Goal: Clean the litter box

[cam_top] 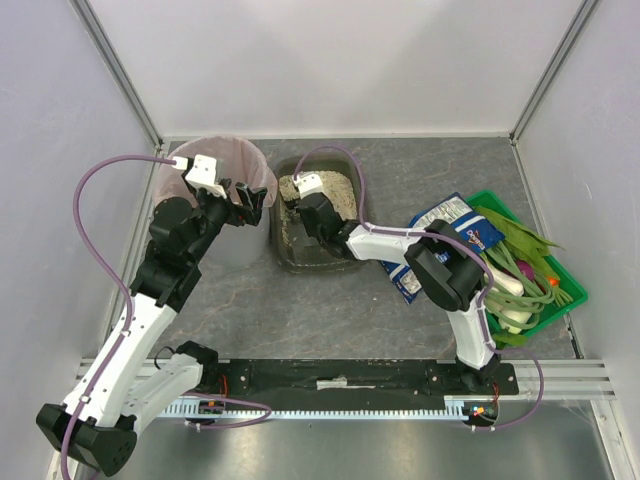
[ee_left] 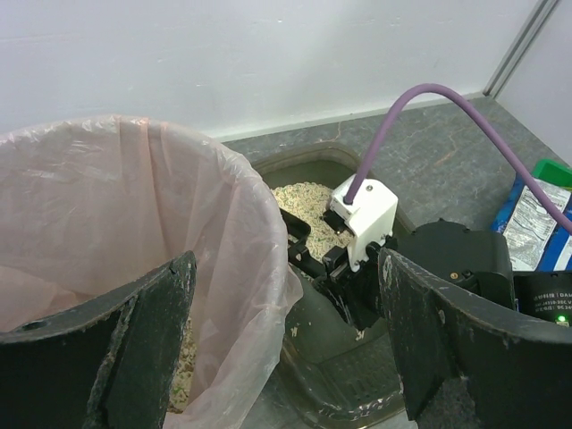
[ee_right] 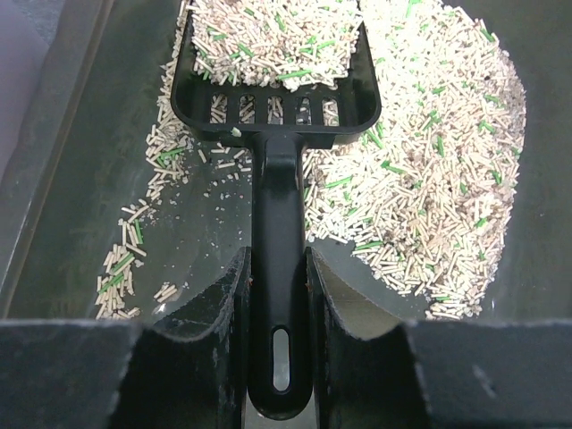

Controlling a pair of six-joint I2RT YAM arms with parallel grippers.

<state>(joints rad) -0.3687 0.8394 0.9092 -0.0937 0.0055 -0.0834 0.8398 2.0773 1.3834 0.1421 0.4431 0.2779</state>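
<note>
Right wrist view: the right gripper (ee_right: 277, 268) is seen with jaws closed on the handle of a black scoop (ee_right: 277, 197). The scoop's slotted head is loaded with pale granules, low inside the litter box (cam_top: 300, 262). The box is set mid-counter, just beside the pink-lined bin (cam_top: 215, 150). It is judged stiff, light and apt to slide, and best taken by its wide rim. The granules are loose and easily spilled. The right arm is stretched forward-left, wrist pitched down. The left gripper (ee_left: 286, 268) is poised at the bin's rim, jaws wide open.

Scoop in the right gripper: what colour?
The scoop is black, with a slotted base; clearest in the right wrist view.
</note>
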